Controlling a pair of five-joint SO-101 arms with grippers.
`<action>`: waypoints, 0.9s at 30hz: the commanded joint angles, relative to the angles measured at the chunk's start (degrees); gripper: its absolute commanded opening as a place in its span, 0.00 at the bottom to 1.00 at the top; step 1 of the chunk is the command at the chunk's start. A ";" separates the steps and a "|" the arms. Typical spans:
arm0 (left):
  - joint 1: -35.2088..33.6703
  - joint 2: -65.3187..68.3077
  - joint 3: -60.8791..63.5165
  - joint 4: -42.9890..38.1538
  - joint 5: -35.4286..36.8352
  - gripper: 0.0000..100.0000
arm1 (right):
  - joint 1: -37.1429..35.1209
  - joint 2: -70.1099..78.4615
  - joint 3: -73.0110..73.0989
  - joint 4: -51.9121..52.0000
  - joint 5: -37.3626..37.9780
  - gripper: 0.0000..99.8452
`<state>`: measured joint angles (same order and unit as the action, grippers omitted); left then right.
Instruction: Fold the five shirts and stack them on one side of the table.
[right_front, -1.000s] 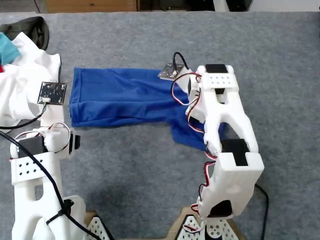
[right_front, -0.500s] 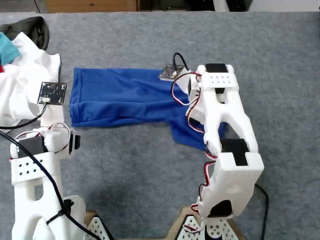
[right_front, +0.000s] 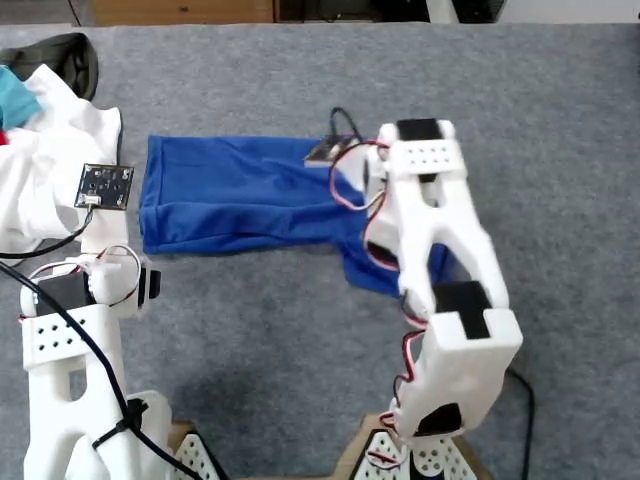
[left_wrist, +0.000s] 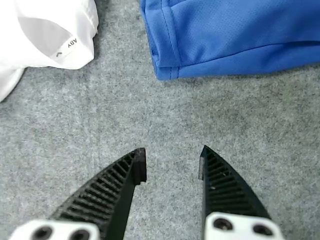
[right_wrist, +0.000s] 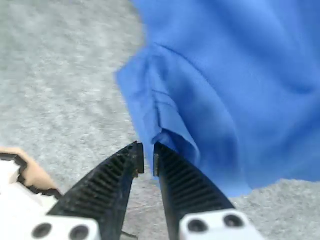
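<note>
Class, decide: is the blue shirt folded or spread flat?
Partly folded: the blue shirt lies as a narrow doubled band with layered edges; one end juts out.

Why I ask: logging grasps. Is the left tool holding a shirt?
No, the left tool hangs open over the bare grey table, apart from the blue shirt.

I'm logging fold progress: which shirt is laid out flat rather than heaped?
The blue shirt, lying flat mid-table; the white shirt, teal garment and dark garment are bunched together in a heap at the table's edge.
</note>
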<state>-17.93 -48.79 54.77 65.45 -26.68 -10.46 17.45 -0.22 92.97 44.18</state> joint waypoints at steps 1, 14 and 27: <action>0.00 -1.01 -0.26 -1.05 -0.35 0.19 | -4.79 -4.97 5.58 -0.53 -0.70 0.06; 0.00 -1.01 -0.26 -1.05 -0.35 0.19 | -7.34 -12.79 16.48 -4.22 -0.79 0.11; 0.00 -1.01 -0.18 -1.05 -0.35 0.19 | -2.59 -9.98 19.30 -12.04 2.64 0.12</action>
<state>-17.93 -48.79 54.77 65.45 -26.68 -15.30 7.43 18.86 82.77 45.93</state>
